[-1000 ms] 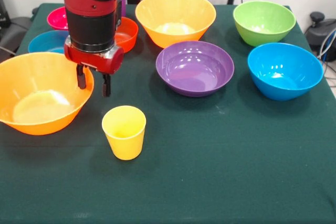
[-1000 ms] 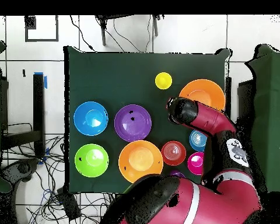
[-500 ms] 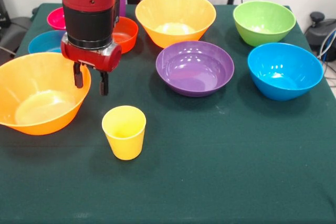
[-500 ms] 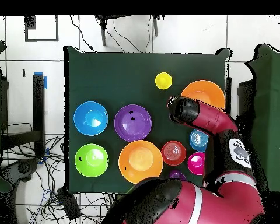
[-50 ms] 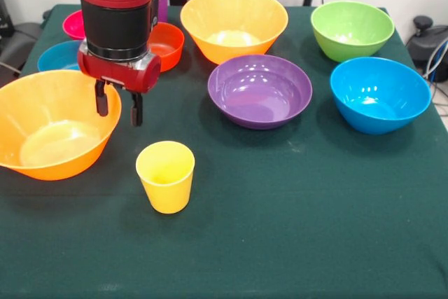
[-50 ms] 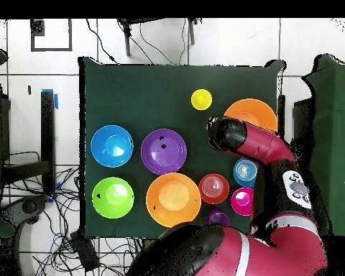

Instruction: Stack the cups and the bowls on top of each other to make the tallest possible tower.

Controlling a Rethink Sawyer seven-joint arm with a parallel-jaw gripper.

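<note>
Below fingers, slightly right: yellow cup upright, untouched; fingers apart, empty.

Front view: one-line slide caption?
Open pincer hangs at large orange bowl's rim, above the upright yellow cup.

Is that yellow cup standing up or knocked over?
Upright: the yellow cup stands on its base, open mouth up, on the table with several bowls.
</note>
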